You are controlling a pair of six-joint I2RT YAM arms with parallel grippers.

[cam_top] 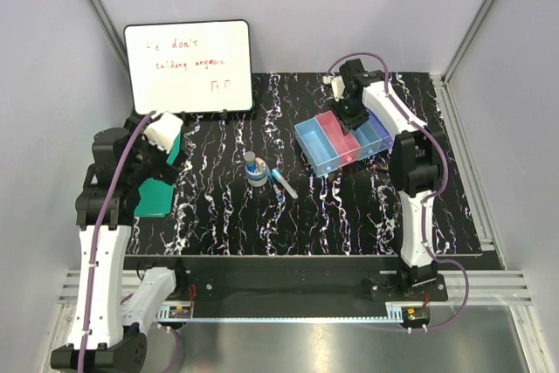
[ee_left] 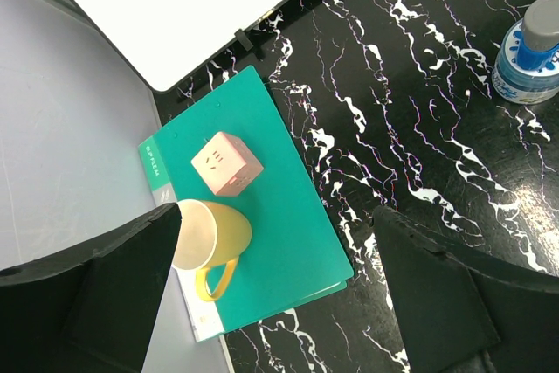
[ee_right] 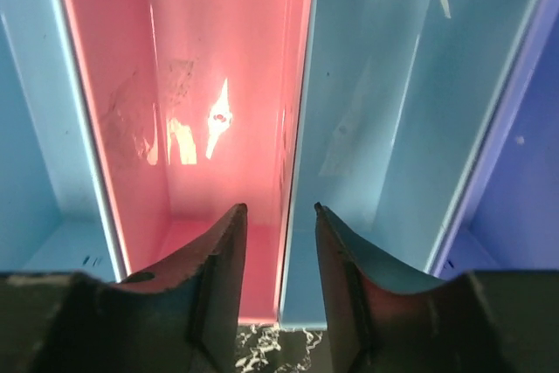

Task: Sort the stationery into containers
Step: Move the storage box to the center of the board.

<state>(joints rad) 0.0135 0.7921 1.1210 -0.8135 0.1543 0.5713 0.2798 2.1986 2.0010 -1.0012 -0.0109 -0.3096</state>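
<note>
The four joined bins point(cam_top: 336, 139) stand right of centre, coloured light blue, pink point(ee_right: 201, 111), light blue point(ee_right: 402, 120) and purple point(ee_right: 524, 163); the parts I see are empty. My right gripper point(cam_top: 351, 115) hovers over them, open and empty point(ee_right: 279, 209), above the wall between the pink and second blue bin. The white-blue tape roll point(cam_top: 256, 173) lies mid-table with the blue-capped grey cylinder point(ee_left: 540, 37) standing in it. A blue pen point(cam_top: 284, 183) lies just right of it. My left gripper point(ee_left: 275, 290) is open and empty above the green notebook point(ee_left: 262, 207).
A yellow mug point(ee_left: 210, 238) and a pink cube point(ee_left: 225, 163) sit on the notebook at the far left. A whiteboard point(cam_top: 188, 67) leans at the back left. A small orange-red item point(cam_top: 377, 166) lies by the bins' near right corner, half hidden by the right arm.
</note>
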